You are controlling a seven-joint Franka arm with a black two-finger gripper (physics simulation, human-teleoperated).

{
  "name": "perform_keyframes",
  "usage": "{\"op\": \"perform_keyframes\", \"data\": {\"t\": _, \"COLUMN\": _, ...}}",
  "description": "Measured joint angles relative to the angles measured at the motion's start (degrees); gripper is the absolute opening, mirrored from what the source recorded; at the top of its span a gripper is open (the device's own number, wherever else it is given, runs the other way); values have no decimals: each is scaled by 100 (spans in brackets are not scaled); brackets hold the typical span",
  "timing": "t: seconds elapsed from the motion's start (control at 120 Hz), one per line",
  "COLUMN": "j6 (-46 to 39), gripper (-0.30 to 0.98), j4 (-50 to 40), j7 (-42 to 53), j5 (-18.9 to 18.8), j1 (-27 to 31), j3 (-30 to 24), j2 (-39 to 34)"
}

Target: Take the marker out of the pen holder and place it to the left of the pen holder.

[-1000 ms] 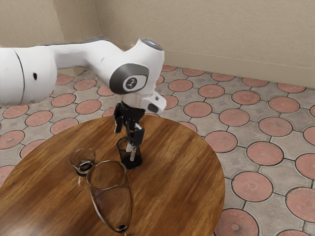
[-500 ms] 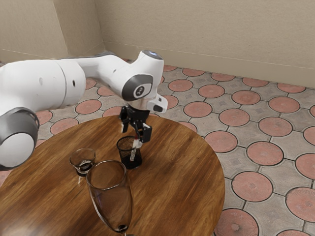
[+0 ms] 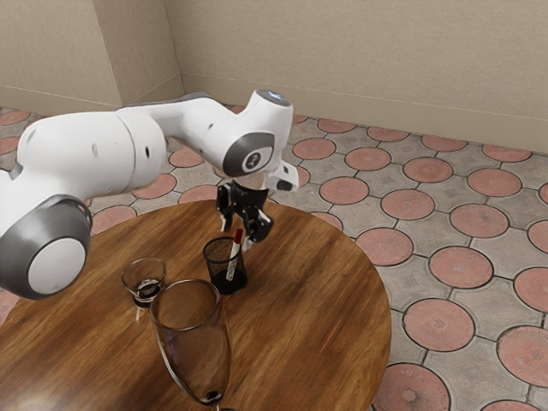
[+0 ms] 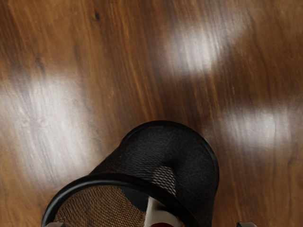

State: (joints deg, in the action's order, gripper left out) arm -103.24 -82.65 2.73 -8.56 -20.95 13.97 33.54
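1. Pen holder [image 3: 217,267]: upright on the table [image 3: 308,317].
2. Marker [image 3: 235,249]: in the pen holder, leaning, red end above its rim.
3. Gripper [image 3: 238,237]: at the pen holder's rim, jaws wide, marker ungripped.
4. Small glass [image 3: 144,279]: near the pen holder.

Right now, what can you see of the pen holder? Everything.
The pen holder is a black, round, open-topped cup with mesh walls, metal by its look, and a thicker smooth rim. It stands upright on the wooden table. The marker is tilted inside, red end above the rim. My gripper is open near the top; contact unclear.
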Motion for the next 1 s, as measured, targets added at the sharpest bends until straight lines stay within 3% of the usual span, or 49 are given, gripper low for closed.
{"op": "perform_keyframes", "data": {"t": 0.2, "j6": -27, "gripper": 25, "j4": 60, "j7": -138, "j5": 56, "j1": 52, "j3": -6, "j2": 5}}
{"op": "perform_keyframes", "data": {"t": 0.417, "j6": -33, "gripper": 15, "j4": 15, "j7": -247, "j5": 373, "j1": 47, "j3": 1, "j2": -9}}
{"op": "perform_keyframes", "data": {"t": 0.8, "j6": 43, "gripper": -3, "j4": -7, "j7": -332, "j5": 411, "j1": 55, "j3": 144, "j2": -45}}
{"op": "perform_keyframes", "data": {"t": 0.9, "j6": 201, "gripper": -5, "j4": -8, "j7": -356, "j5": 389, "j1": 24, "j3": 245, "j2": -357}}
{"op": "perform_keyframes", "data": {"t": 1.0, "j6": 485, "gripper": -7, "j4": -44, "j7": -375, "j5": 348, "j1": 7, "j3": 319, "j2": -1127}}
